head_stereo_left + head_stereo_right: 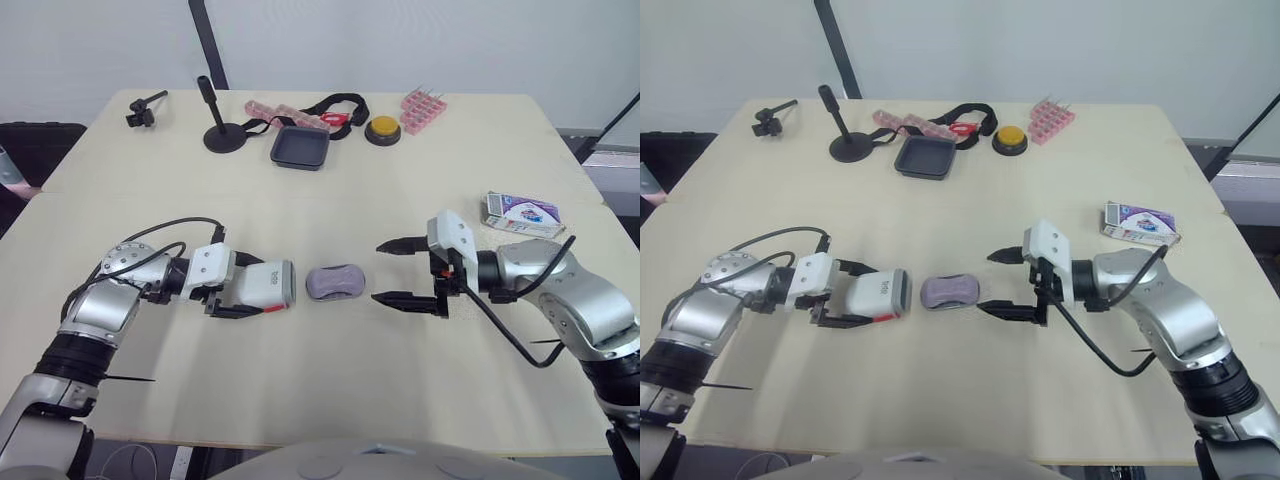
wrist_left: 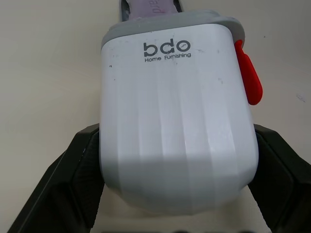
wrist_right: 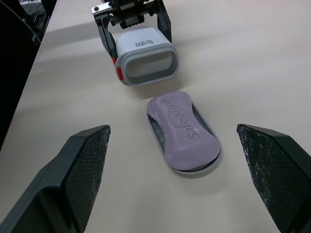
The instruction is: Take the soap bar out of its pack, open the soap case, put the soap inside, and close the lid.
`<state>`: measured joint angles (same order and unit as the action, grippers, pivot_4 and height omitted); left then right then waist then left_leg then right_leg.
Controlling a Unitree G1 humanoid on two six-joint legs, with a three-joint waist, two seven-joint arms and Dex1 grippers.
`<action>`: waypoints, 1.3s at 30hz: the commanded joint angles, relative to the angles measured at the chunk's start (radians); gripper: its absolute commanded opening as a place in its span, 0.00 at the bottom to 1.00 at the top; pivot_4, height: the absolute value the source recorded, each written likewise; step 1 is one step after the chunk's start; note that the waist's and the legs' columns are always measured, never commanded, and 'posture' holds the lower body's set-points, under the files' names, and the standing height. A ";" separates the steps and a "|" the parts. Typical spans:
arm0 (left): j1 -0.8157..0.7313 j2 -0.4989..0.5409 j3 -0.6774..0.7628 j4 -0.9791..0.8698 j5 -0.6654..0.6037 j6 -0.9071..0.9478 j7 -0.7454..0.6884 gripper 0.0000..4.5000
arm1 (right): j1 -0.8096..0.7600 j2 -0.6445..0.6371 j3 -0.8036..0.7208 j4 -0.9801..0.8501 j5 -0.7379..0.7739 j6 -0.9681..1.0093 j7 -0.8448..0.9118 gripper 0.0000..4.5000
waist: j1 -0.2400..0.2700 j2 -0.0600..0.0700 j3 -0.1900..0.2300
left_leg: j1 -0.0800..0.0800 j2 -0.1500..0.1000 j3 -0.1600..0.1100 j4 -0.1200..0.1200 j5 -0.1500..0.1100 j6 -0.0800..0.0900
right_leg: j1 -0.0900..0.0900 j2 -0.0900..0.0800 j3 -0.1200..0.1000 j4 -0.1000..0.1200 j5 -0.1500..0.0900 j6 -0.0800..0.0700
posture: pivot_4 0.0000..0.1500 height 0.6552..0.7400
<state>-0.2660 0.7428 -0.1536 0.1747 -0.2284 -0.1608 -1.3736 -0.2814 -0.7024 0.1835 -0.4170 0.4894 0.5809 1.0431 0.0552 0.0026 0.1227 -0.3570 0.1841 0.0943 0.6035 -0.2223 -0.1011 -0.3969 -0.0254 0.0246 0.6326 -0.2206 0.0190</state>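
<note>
Between cover [image 1: 262,286] and right hand [image 1: 378,271], soap [image 1: 336,282] seemingly untouched.

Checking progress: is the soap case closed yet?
No, open. The left gripper holds the white cover, its mouth empty and facing the soap, which lies on the grey tray outside it.

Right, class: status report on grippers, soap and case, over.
Left gripper shut on case cover. Right gripper open, empty. Soap on grey tray between them. Nothing in the way.
</note>
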 commanded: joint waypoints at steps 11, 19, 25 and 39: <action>0.011 0.020 0.045 -0.035 -0.014 -0.001 0.021 0.77 | -0.191 0.009 0.199 0.082 -0.285 -0.202 0.056 1.00 | -0.004 0.000 0.000 | 0.000 0.000 0.000 0.000 0.000 0.000 | 0.000 0.000 0.000 0.001 0.000 0.000 | 1.00 1.00; 0.040 0.027 0.057 -0.061 -0.016 0.007 0.047 0.77 | -0.292 0.050 0.322 0.159 -0.390 -0.190 0.103 1.00 | -0.003 0.000 0.000 | -0.001 0.000 0.000 0.000 0.000 -0.001 | 0.000 0.000 -0.001 0.001 0.000 0.001 | 1.00 1.00; 0.084 0.037 0.070 -0.115 -0.026 0.027 0.066 0.77 | -0.327 0.104 0.324 0.215 -0.367 -0.155 0.134 1.00 | -0.004 0.000 0.000 | -0.001 0.000 0.000 0.000 0.000 -0.001 | -0.001 0.000 -0.001 0.001 0.001 0.001 | 1.00 1.00; 0.101 0.052 0.076 -0.129 -0.010 0.029 0.087 0.77 | -0.371 0.202 0.365 0.347 -0.443 -0.148 0.115 1.00 | -0.004 0.000 0.000 | -0.001 0.000 0.000 0.001 0.001 -0.001 | -0.001 0.000 -0.001 0.002 0.001 0.001 | 1.00 1.00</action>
<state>-0.1656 0.7800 -0.0980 0.0605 -0.2348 -0.1196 -1.2885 -0.6327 -0.5053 0.5487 -0.0642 0.0599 0.4354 1.1596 0.0517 0.0027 0.1228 -0.3577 0.1844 0.0943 0.6041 -0.2216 -0.1019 -0.3978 -0.0252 0.0235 0.6342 -0.2201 0.0199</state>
